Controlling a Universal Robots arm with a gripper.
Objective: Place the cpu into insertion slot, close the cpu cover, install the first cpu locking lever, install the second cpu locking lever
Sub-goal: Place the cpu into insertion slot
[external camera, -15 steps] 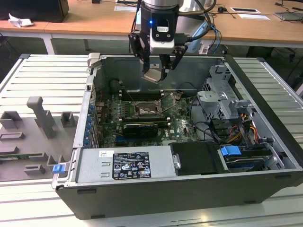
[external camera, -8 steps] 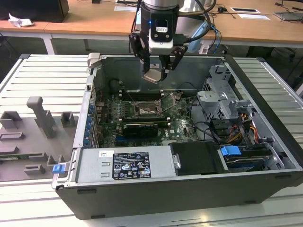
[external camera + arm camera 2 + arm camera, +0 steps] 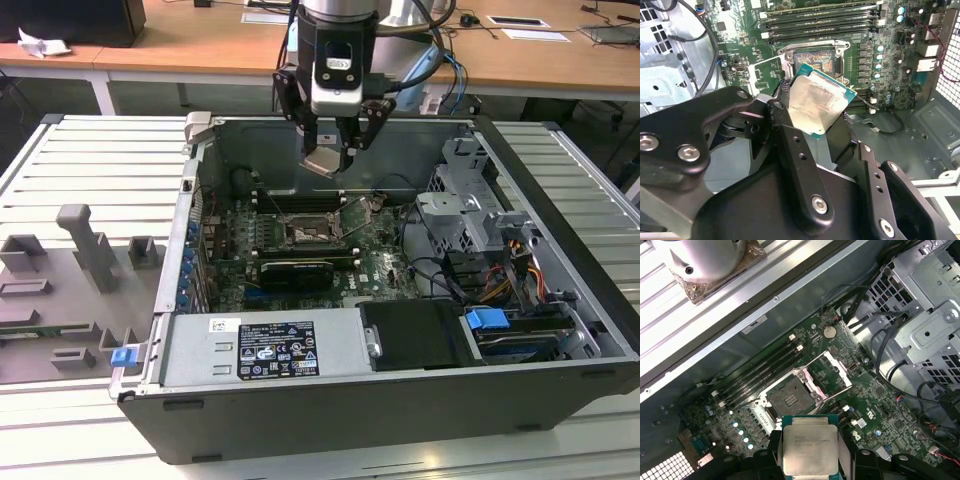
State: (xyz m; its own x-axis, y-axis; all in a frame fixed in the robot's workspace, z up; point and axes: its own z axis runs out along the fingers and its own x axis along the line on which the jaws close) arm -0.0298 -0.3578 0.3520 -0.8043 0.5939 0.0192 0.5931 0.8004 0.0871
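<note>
The gripper (image 3: 333, 155) hangs in the upper centre of the exterior view. Its black fingers (image 3: 771, 451) pinch the cpu (image 3: 810, 447) by two opposite edges. The chip is in the air, tilted, above the open computer case (image 3: 400, 420). The insertion slot (image 3: 304, 233) lies below the fingers, a little toward the exterior view's left and well apart from the chip. The cpu is a flat square with a dull beige-silver metal face and a green rim. The slot is a dark pin field in a silvery rim on the green motherboard (image 3: 385, 265). The cpu cover (image 3: 839, 368), a thin metal frame, is swung open beside the slot.
</note>
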